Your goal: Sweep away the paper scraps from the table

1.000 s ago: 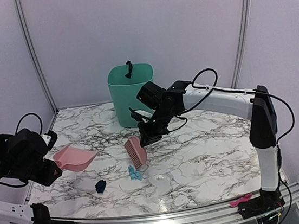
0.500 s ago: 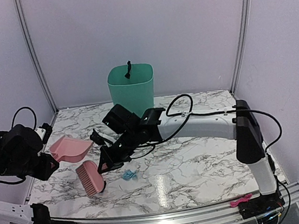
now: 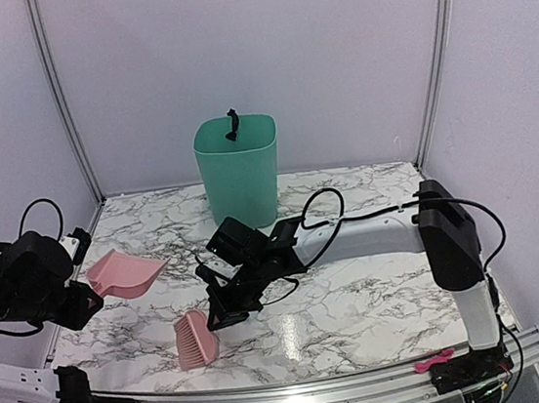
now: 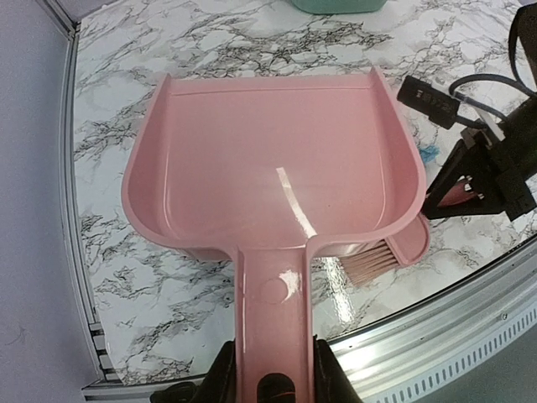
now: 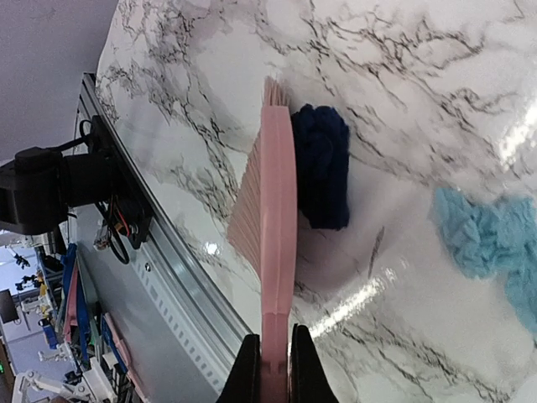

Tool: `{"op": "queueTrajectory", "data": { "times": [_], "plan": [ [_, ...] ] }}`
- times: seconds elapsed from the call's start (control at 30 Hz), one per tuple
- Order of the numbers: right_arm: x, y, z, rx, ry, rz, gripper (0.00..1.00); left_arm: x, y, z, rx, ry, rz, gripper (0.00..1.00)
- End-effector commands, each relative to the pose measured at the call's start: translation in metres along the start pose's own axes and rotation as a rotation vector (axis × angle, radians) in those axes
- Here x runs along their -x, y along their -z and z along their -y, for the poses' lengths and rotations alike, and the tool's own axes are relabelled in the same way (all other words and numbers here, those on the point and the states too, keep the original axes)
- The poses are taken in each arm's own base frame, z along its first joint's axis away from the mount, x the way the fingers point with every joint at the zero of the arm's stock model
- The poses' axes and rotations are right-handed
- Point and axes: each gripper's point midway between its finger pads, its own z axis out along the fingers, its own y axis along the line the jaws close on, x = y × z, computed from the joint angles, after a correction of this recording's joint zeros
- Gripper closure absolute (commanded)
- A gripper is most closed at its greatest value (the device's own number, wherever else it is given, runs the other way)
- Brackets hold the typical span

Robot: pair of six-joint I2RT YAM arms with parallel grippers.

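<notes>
My right gripper (image 5: 268, 363) is shut on the handle of the pink brush (image 5: 273, 218), which stands on edge on the table (image 3: 370, 297) near the front rail. A dark navy paper scrap (image 5: 323, 168) lies against the brush's flat side. A light-blue scrap (image 5: 491, 239) lies apart from it on the same side. In the top view the brush (image 3: 196, 340) sits front left below the right gripper (image 3: 220, 315), and both scraps are hidden. My left gripper (image 4: 270, 374) is shut on the handle of the pink dustpan (image 4: 268, 168), held above the table's left side, its mouth facing away.
A green bin (image 3: 238, 166) stands at the back centre with a dark item on its rim. The silver rail (image 3: 302, 386) runs along the front edge, close to the brush. A small pink object (image 3: 435, 359) lies on the rail at the right.
The right arm swung the brush from the table's middle to the front left, past both scraps, which no longer show from above. The dustpan drew back slightly to the left.
</notes>
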Motion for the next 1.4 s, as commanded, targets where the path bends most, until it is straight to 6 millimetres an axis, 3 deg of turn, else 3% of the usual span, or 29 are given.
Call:
{"op": "queueTrajectory", "data": {
  "times": [0.0,0.2,0.37,0.47,0.67,0.8,0.9,1.07,1.17,1.37],
  "plan": [
    [-0.011,0.035,0.026,-0.116,-0.031,0.033,1.00,-0.002,-0.006,0.003,0.003,-0.025,-0.007,1.00],
    [-0.026,0.076,0.076,-0.255,-0.062,0.035,1.00,-0.002,-0.011,0.011,0.003,-0.058,-0.026,1.00],
    [-0.033,0.106,0.100,-0.304,-0.072,0.037,1.00,-0.005,-0.017,0.022,-0.018,-0.095,-0.053,1.00],
    [-0.033,0.123,0.099,-0.330,-0.044,0.040,1.00,-0.006,-0.022,0.033,-0.060,-0.109,-0.057,1.00],
    [-0.028,0.166,0.059,-0.254,0.082,0.075,1.00,-0.009,-0.036,0.056,-0.109,-0.185,-0.089,1.00],
    [-0.034,0.205,0.046,-0.238,0.101,0.109,1.00,-0.009,-0.049,0.067,-0.102,-0.252,-0.110,1.00],
    [-0.045,0.233,0.053,-0.295,0.083,0.126,1.00,-0.012,-0.058,0.073,-0.097,-0.295,-0.126,1.00],
    [-0.068,0.266,0.091,-0.503,0.002,0.115,1.00,-0.022,-0.075,0.085,-0.112,-0.362,-0.163,1.00],
    [-0.074,0.276,0.111,-0.607,-0.057,0.107,1.00,-0.027,-0.083,0.091,-0.121,-0.405,-0.183,1.00],
    [-0.054,0.259,0.119,-0.641,-0.079,0.083,1.00,-0.027,-0.097,0.093,-0.074,-0.481,-0.202,1.00]
  ]
}}
